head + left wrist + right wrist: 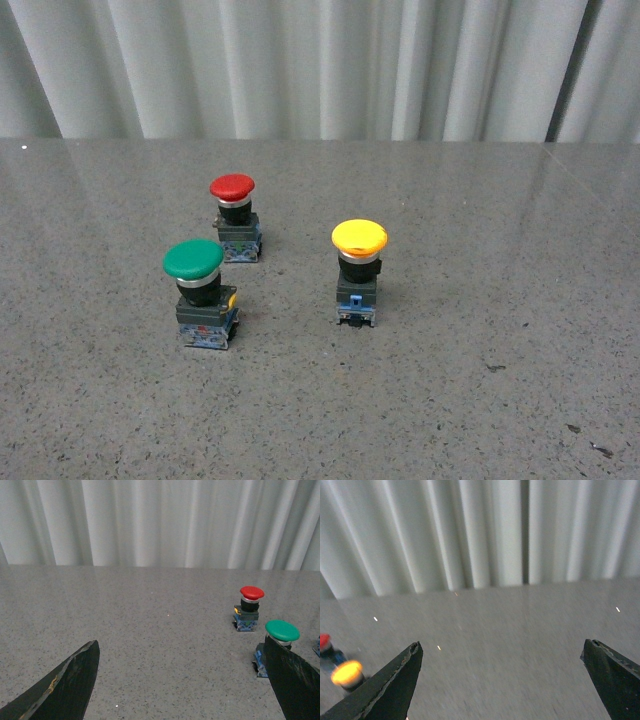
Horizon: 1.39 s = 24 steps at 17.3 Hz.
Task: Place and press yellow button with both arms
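The yellow button (358, 270) stands upright on the grey table (480, 330), to the right of the green button (197, 292) and the red button (235, 216) and apart from both. The front view shows all three buttons, one of each colour, but neither arm. The left wrist view catches red, green and a sliver of the yellow button's base, the green partly hidden by the left gripper (180, 641). The blurred right wrist view shows yellow and red beside the right gripper (501, 643). Both grippers face across the table, spread wide and empty.
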Motion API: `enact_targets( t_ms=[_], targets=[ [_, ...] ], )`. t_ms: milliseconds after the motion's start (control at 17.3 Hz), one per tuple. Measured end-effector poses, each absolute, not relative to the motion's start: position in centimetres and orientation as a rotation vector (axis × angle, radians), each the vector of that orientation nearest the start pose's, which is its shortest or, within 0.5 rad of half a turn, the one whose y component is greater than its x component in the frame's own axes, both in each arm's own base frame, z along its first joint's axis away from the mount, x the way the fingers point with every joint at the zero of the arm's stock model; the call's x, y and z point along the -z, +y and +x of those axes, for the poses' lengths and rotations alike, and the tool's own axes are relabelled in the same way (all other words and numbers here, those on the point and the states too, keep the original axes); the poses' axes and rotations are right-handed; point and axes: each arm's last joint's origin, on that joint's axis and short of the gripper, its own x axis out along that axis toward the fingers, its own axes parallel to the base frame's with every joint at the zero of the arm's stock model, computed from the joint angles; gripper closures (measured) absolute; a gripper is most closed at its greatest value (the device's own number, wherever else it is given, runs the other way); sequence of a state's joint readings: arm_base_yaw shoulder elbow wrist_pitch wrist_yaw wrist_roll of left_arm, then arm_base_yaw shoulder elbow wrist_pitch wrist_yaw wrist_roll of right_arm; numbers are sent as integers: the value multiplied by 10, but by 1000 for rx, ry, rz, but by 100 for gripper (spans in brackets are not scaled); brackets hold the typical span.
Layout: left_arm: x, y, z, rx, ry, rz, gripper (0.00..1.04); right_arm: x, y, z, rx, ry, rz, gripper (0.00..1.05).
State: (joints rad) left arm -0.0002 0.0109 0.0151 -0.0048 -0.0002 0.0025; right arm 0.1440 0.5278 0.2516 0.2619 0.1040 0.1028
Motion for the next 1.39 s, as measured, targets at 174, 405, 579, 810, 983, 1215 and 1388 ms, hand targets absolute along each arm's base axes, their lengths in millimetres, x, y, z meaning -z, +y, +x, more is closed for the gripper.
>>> enact_targets(
  t_ms=[174,405,579,810,983,1215,1388],
  targets=[
    [-167,0,97,0,0,2,7,-259,54,206,-174,21,96,6],
    [-167,0,97,0,0,3,7,-250,109,262,-305,157,63,6],
    [-167,0,97,0,0,2,7,-235,149,271,-404,229,28,15],
    [-167,0,97,0,1,2,7,-215,163,273,-428,293,3,61],
    [-167,0,97,0,0,2,7,-204,176,272,-462,328,-16,103],
    [-167,0,97,0,0,3,7,-197,186,280,-471,345,-24,103],
    [-167,0,97,0,0,3,7,-191,192,283,-482,361,-31,103]
  ],
)
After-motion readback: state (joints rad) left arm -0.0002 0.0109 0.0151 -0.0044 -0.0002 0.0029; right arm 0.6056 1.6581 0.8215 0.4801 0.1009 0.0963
